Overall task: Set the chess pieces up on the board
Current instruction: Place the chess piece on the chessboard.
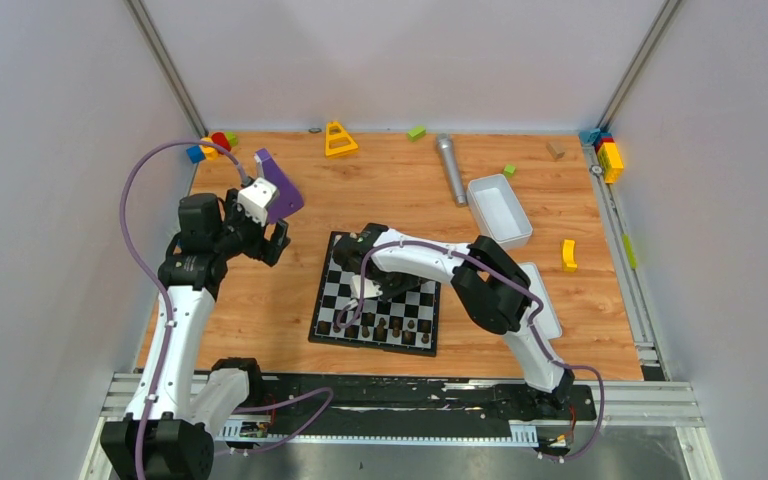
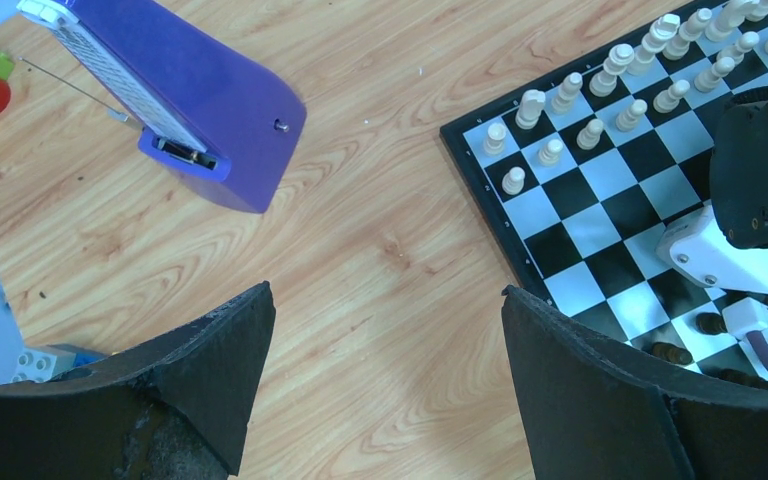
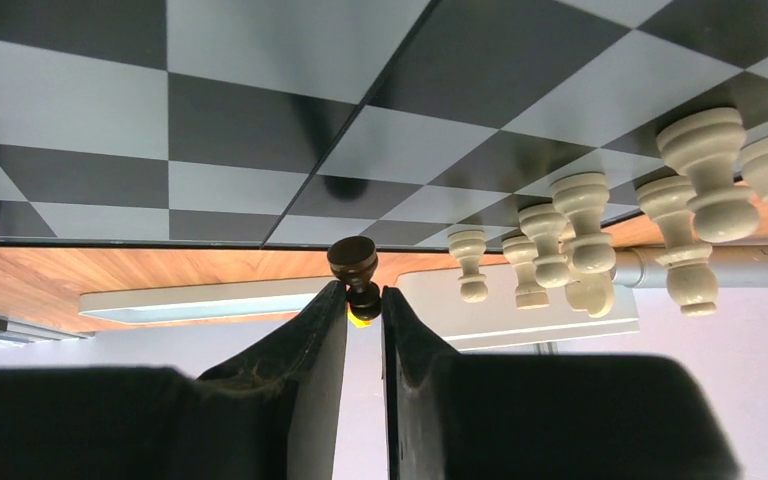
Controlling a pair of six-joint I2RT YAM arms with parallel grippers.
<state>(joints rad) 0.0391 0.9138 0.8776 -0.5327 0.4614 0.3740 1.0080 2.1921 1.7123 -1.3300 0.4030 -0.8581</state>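
The checkered board (image 1: 318,318) lies mid-table, and also shows in the left wrist view (image 2: 600,230) and the right wrist view (image 3: 260,100). Cream pieces (image 2: 600,100) stand in two rows on its far side (image 3: 580,230). Dark brown pieces (image 1: 390,330) stand along its near side. My right gripper (image 3: 363,300) is over the board (image 1: 385,290), shut on the head of a dark brown pawn (image 3: 355,262), whose base points at the board, close above it. My left gripper (image 2: 388,300) is open and empty over bare wood left of the board (image 1: 275,245).
A purple wedge-shaped object (image 1: 280,185) lies left of the board (image 2: 200,110). A white tray (image 1: 500,210) and a flat lid (image 1: 545,300) sit to the right. A grey cylinder (image 1: 450,170), a yellow toy (image 1: 339,140) and colourful blocks (image 1: 210,147) lie at the back.
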